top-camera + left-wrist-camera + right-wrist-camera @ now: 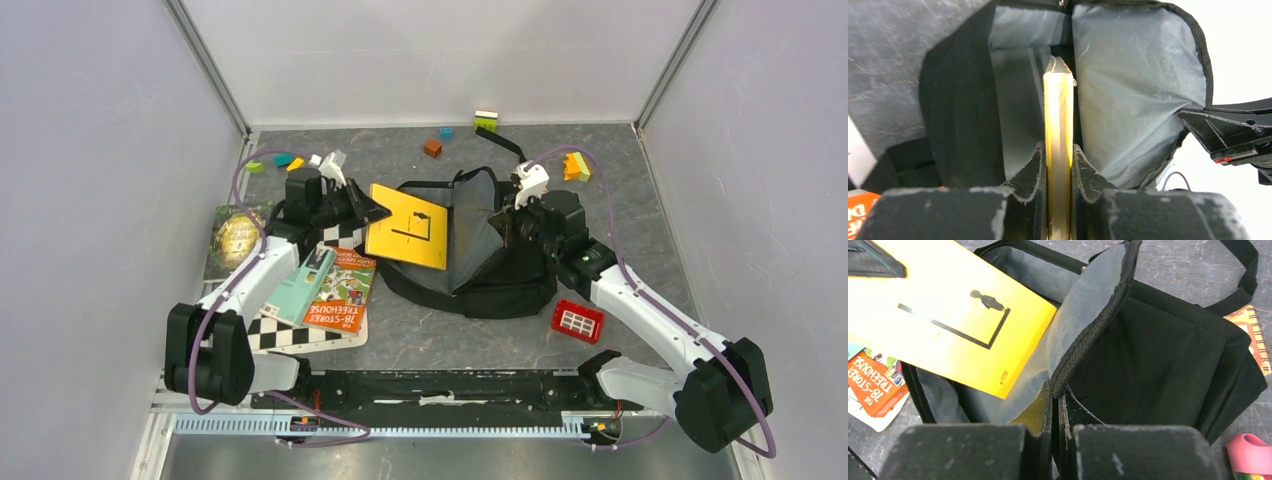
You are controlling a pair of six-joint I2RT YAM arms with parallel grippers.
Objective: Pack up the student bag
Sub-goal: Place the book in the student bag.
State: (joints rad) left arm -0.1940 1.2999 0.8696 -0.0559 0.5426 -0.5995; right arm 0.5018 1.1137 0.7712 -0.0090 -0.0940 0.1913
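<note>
The student bag (505, 275) lies open in the middle of the table, its grey lining (472, 225) showing. My left gripper (372, 210) is shut on the near left edge of a yellow book (408, 227), whose far end reaches over the bag's mouth. In the left wrist view the book (1058, 110) stands edge-on between the two fingers of the left gripper (1058, 157), pointing into the grey lining (1133, 90). My right gripper (1055, 397) is shut on the zipped rim of the bag's flap (1088, 315), holding it up beside the yellow book (948, 325).
Left of the bag lie an orange treehouse book (345, 295), a mint case (300, 285), a chequered board (300, 335) and a dark green book (235, 235). A red item (578, 321) sits right of the bag. Small blocks (432, 148) are scattered along the back wall.
</note>
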